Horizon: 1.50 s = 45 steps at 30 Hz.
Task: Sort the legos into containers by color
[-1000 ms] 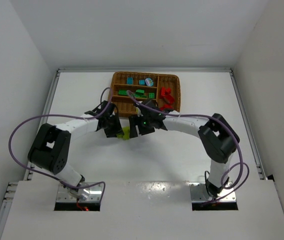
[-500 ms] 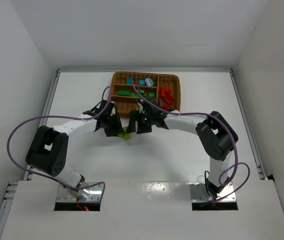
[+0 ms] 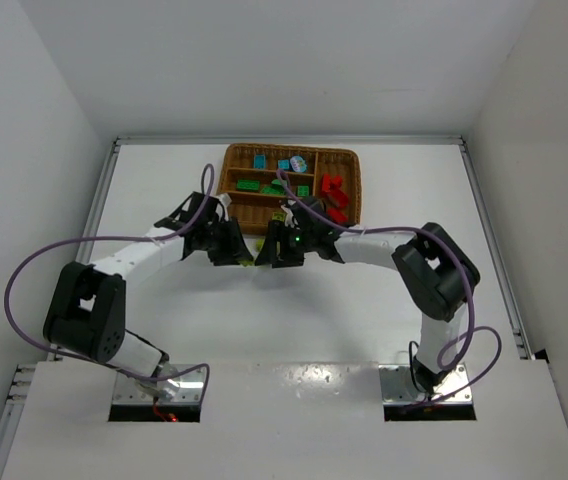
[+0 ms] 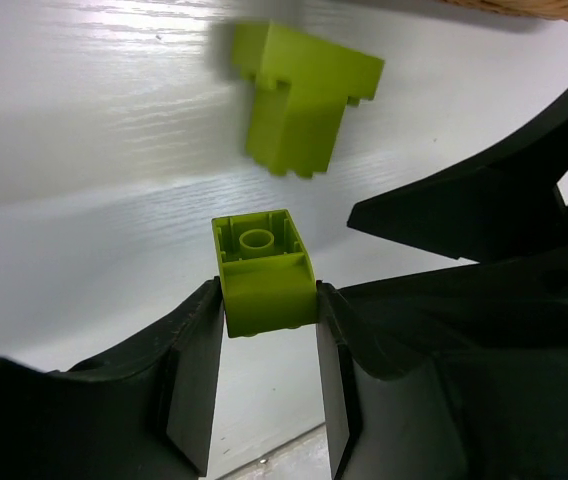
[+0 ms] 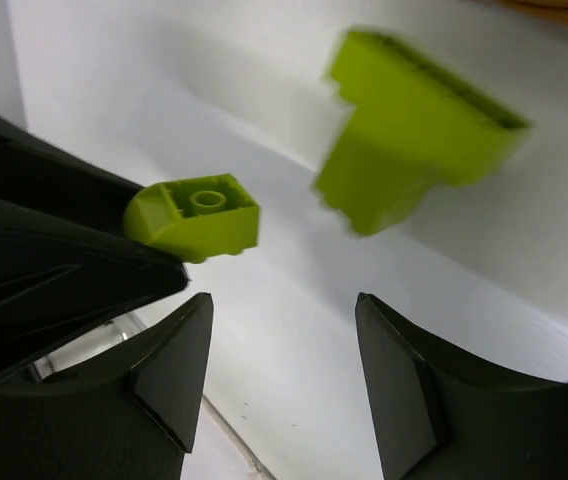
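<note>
Seen from above, both arms have pushed forward over the last second and now meet just short of the brown woven wicker tray (image 3: 264, 148) on the white table (image 3: 364, 300). The left fingers (image 4: 196, 380) are clamped on a small lime-yellow studded brick (image 4: 264, 270), held off the table. The right fingers (image 5: 174, 370) stand apart and hold nothing. Beyond them, a larger lime-yellow stepped brick (image 4: 304, 95) shows blurred; we cannot tell whether it is falling or resting. Blue bricks (image 3: 261, 160), green bricks (image 3: 247, 186) and red bricks (image 3: 332, 186) already lie in separate slots, so we judge the lime pieces come last.
</note>
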{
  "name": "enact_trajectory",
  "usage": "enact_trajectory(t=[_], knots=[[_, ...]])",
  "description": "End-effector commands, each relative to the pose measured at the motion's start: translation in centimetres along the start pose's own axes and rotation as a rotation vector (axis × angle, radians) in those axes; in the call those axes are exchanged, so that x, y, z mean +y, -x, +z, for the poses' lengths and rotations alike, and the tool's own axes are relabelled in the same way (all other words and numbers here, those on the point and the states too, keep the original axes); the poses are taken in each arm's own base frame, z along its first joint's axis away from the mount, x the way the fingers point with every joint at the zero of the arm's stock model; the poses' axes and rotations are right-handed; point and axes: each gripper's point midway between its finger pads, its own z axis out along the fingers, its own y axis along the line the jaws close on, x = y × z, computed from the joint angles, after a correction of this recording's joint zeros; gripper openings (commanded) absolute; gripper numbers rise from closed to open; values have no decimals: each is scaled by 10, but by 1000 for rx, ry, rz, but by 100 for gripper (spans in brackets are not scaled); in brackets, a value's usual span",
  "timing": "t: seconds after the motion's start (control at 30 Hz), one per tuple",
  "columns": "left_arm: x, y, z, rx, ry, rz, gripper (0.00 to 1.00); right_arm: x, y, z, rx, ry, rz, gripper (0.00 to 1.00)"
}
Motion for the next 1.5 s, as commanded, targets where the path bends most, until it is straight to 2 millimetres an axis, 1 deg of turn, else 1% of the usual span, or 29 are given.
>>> enact_trajectory(t=[0.0, 0.1, 0.2, 0.23, 0.27, 0.3, 0.33, 0.37, 0.4, 0.47, 0.5, 0.57, 0.6, 0.67, 0.7, 0.73, 0.8, 0.83, 0.9, 0.93, 1.0, 1.07, 1.13, 1.2, 1.3, 1.33, 1.4, 1.43, 1.47], knots=[[-22, 16, -13, -46, -80, 36, 0, 36, 19, -10, -71, 141, -31, 59], [-22, 16, -13, -46, -80, 36, 0, 34, 20, -7, -79, 135, -31, 56], [-19, 21, -16, -66, -72, 32, 0, 27, 24, -13, -109, 81, -29, 55], [-15, 25, -17, -78, -60, 22, 0, 17, 18, -16, -97, 37, -24, 54], [-11, 25, -17, -75, -51, 12, 0, 9, 23, -19, -129, -19, -16, 51], [-11, 25, -17, -75, -51, 12, 0, 10, 29, -28, -159, -45, -29, 49], [-11, 31, -22, -92, -45, 7, 0, 3, 23, -33, -149, -101, -19, 49], [-13, 33, -24, -93, -46, 8, 0, -8, 29, -39, -198, -168, -6, 49], [-17, 47, -30, -130, -50, 10, 0, -9, 32, -45, -227, -182, -8, 49], [-28, 63, -38, -176, -62, 24, 0, -23, 42, -72, -321, -276, 0, 49], [-37, 81, -43, -219, -65, 23, 0, -27, 43, -81, -346, -302, 1, 52], [-42, 97, -43, -248, -54, 25, 0, -37, 47, -105, -413, -385, 4, 54], [-46, 112, -37, -264, -52, 19, 0, -38, 49, -112, -425, -401, -12, 55], [-47, 127, -28, -274, -31, 14, 0, -44, 50, -122, -439, -452, -44, 57], [-45, 133, -23, -278, -17, 11, 0, -48, 45, -126, -417, -470, -54, 57], [-41, 143, -12, -276, 16, 3, 0, -49, 46, -128, -414, -487, -64, 58], [-38, 152, 0, -270, 39, -4, 0, -45, 48, -131, -409, -491, -72, 60], [-35, 157, 10, -255, 61, 0, 10, -45, 48, -131, -409, -491, -72, 61], [-34, 161, 18, -240, 72, 6, 26, -45, 48, -131, -409, -491, -72, 61], [-30, 161, 20, -233, 91, 15, 29, -45, 48, -131, -409, -491, -72, 61], [-31, 167, 20, -245, 97, 29, 51, -43, 49, -129, -404, -484, -72, 61], [-28, 169, 19, -252, 110, 41, 79, -41, 52, -127, -402, -473, -84, 61], [-34, 170, 15, -262, 111, 61, 86, -39, 51, -126, -397, -466, -84, 61], [-35, 169, 10, -275, 128, 89, 88, -39, 52, -124, -394, -468, -84, 61], [-33, 149, 8, -255, 169, 165, 85, -37, 53, -123, -395, -454, -85, 61], [-41, 135, 10, -231, 160, 220, 83, -39, 52, -120, -388, -459, -84, 61], [-40, 108, 10, -193, 179, 332, 83, -39, 52, -120, -387, -460, -84, 61], [-49, 91, 14, -170, 162, 388, 87, -39, 52, -120, -387, -460, -84, 61], [-51, 81, 17, -158, 155, 431, 94, -38, 51, -120, -382, -452, -84, 61]])
